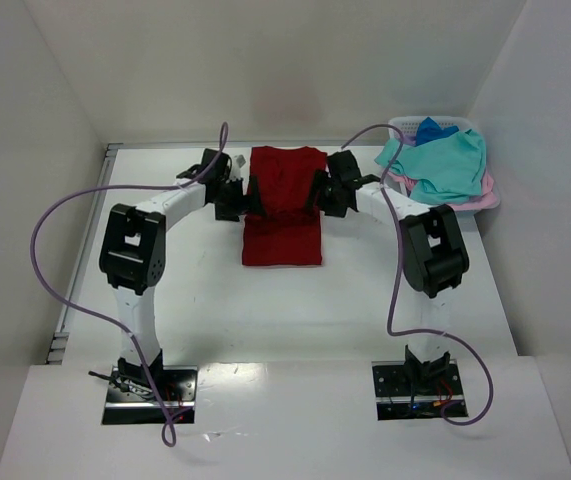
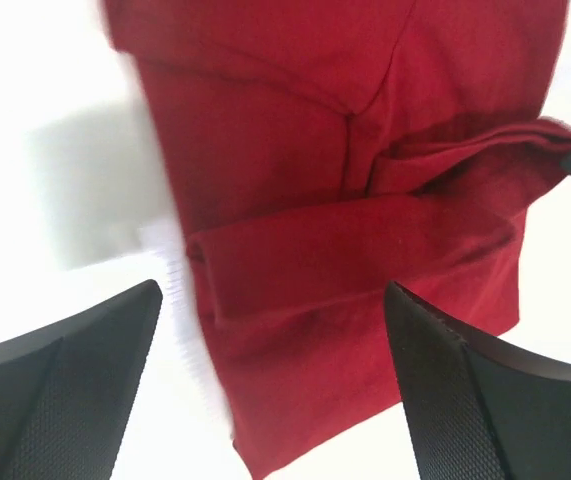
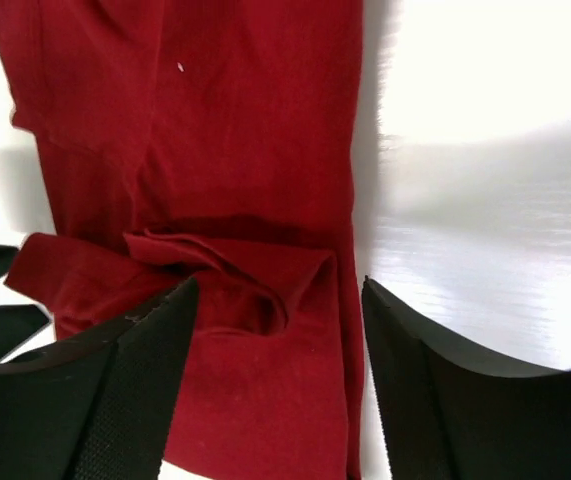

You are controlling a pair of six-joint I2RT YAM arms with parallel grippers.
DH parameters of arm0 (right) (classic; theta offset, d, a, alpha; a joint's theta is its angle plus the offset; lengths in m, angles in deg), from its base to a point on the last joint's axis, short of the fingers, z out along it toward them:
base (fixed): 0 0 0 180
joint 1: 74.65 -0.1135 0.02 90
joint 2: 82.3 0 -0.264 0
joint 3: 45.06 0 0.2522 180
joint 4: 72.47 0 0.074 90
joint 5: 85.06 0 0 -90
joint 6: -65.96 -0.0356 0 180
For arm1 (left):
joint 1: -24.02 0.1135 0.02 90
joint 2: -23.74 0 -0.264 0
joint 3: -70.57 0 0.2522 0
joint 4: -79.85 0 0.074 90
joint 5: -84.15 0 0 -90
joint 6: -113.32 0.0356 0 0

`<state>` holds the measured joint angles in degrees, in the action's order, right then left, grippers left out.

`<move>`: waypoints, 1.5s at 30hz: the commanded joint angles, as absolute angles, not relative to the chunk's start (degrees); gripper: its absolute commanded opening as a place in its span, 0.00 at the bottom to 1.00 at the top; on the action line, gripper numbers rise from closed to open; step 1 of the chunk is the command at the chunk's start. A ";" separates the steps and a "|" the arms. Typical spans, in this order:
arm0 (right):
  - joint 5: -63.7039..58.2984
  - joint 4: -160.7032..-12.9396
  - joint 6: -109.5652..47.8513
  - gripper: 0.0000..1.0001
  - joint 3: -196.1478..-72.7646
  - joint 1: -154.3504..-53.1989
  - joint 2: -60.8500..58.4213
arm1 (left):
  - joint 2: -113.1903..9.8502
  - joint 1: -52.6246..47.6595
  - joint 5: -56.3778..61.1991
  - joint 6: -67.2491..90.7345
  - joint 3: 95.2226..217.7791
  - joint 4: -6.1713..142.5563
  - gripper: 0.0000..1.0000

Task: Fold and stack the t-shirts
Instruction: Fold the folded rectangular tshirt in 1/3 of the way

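Observation:
The dark red t-shirt lies flat mid-table, folded into a narrow strip with a loose fold across its middle. My left gripper hovers at the strip's left edge and my right gripper at its right edge. In the left wrist view the left gripper is open over the red cloth. In the right wrist view the right gripper is open too, above a rumpled fold. Neither holds the cloth. Teal, pink and blue t-shirts are heaped at the far right.
A pale slotted laundry basket stands in the far right corner with the heaped shirts in it. White walls close the table on the left, back and right. Purple cables loop from both arms.

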<state>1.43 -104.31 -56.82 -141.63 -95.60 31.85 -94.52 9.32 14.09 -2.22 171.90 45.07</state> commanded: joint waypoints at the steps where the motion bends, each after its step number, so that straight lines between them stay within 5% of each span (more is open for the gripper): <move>1: 5.55 -102.21 -55.07 0.73 -142.66 -95.13 25.21 | -87.89 10.39 10.50 0.11 173.45 46.14 1.00; 6: 6.88 -102.32 -53.66 0.74 -142.86 -95.13 18.79 | -80.25 10.39 6.11 0.65 171.97 46.13 1.00; 8: 5.04 -99.78 -53.66 0.68 -139.97 -95.13 15.11 | -76.47 10.92 7.15 0.65 169.24 47.98 1.00; 13: -3.56 -95.37 -54.89 0.27 -134.33 -95.13 12.71 | -74.26 10.92 20.40 1.17 162.74 53.16 0.94; 14: -4.63 -95.37 -55.76 0.15 -132.93 -95.13 13.50 | -74.26 10.92 23.65 1.17 161.60 53.17 0.86; 17: -5.26 -94.05 -56.39 0.02 -130.02 -95.82 14.03 | -74.79 9.08 25.09 -0.14 157.55 55.89 0.65; 19: -5.26 -93.27 -56.39 0.01 -128.27 -96.61 14.65 | -75.40 7.32 24.39 -0.75 156.32 57.12 0.45; 23: -5.87 -91.94 -56.91 0.01 -127.03 -98.55 16.93 | -78.56 6.00 24.38 -0.76 156.31 57.65 0.32; 45: -1.83 -93.87 -55.33 0.03 -139.06 -99.08 33.80 | -96.59 4.42 10.15 -3.75 173.10 52.82 0.56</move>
<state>-3.95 -94.85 -56.38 -135.00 -98.79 33.01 -96.18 4.58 12.94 -3.73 170.17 52.92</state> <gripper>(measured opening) 0.027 0.549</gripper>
